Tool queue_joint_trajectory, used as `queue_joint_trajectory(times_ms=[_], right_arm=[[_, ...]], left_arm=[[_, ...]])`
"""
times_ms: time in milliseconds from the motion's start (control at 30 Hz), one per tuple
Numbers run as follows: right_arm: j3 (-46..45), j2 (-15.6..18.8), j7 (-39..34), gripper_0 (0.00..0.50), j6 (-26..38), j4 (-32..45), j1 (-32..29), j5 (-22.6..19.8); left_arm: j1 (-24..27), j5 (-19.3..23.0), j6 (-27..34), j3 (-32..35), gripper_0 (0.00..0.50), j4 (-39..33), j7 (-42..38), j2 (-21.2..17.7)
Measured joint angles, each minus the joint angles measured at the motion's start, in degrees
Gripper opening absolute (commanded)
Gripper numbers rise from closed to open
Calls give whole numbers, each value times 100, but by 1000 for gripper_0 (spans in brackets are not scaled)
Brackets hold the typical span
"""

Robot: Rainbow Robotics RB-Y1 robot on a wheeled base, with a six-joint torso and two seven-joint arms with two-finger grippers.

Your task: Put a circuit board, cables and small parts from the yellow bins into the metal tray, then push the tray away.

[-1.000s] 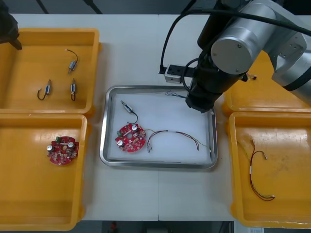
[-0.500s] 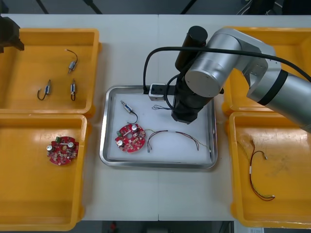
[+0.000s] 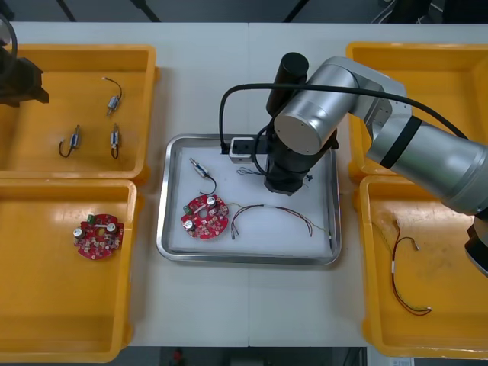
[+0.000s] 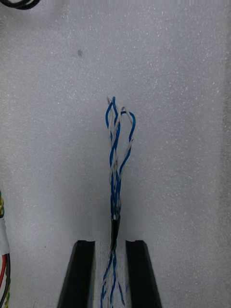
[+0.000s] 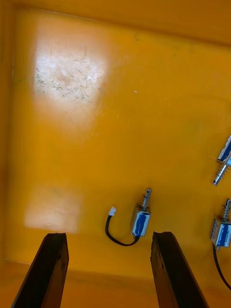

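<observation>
My right arm (image 3: 305, 130) reaches over the metal tray (image 3: 248, 259). In the right wrist view my right gripper (image 4: 110, 243) is open around a twisted blue and white cable (image 4: 115, 159), whose free end lies on the tray's white floor (image 4: 183, 96). From above, that cable (image 3: 248, 169) trails left of the wrist. The tray also holds a red circuit board (image 3: 204, 216), a small metal part (image 3: 200, 168) with a black lead, and a red and yellow cable (image 3: 278, 212). My left gripper (image 5: 108, 236) hangs open over the far left yellow bin (image 3: 84, 53), a small metal part (image 5: 140, 224) lying beyond its fingers.
The far left bin holds three small metal parts (image 3: 114, 103). A second circuit board (image 3: 97, 236) lies in the near left bin (image 3: 69, 335). The near right bin (image 3: 427, 343) holds a red and yellow cable (image 3: 404, 274). Bare table lies beyond the tray's far rim.
My right arm has shifted a little left above the tray, bringing the blue and white cable with it. The left gripper has edged a little further over the far left bin.
</observation>
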State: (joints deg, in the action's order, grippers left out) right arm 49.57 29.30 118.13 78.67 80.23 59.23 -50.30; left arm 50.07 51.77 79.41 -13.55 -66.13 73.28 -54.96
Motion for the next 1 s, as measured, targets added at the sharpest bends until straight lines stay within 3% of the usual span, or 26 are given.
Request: queue_joint_trajectory(times_ms=[67,400,700,1000], right_arm=[[2,0,0,500,-63,0,1,0],[-21,4,-13,500,-25,18,22,-25],[-582,171,-102,500,731,601,24,-140],[-1368,576,-1314,500,1562,1236,24,-471]], left_arm=[[-72,0,-136,0,500,-1,1,47],[-343,-25,-742,-139,500,-2,222,316],[-344,-25,-872,-689,500,-2,493,317],[-407,-23,-1301,-1150,500,-3,493,317]])
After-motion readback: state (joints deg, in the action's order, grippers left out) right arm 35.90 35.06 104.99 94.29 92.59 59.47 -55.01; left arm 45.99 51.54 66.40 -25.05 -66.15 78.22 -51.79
